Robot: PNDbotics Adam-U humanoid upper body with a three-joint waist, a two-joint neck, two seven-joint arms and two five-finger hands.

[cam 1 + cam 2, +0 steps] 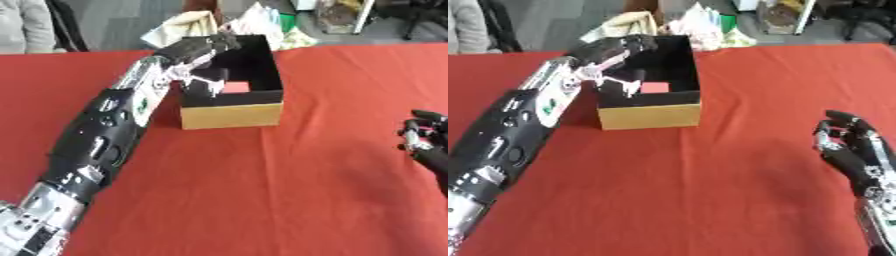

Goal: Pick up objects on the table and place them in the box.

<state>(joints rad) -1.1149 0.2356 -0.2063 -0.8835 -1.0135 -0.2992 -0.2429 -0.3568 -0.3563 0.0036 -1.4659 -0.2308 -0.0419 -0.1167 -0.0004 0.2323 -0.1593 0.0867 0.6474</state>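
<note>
Over the box [649, 114] our left hand [619, 50] hangs, fingers relaxed and empty; a pink object [655, 88] lies inside. We should lift clear of the rim. Right hand [850, 145] rests open.

The left hand [619, 50] reaches into the box [649, 114] above a pink object [655, 87]; the right hand [849, 145] rests open.

surface: table under red cloth [289, 190] | on it: open tan cardboard box with black lining [232, 114], toward far edge
</note>
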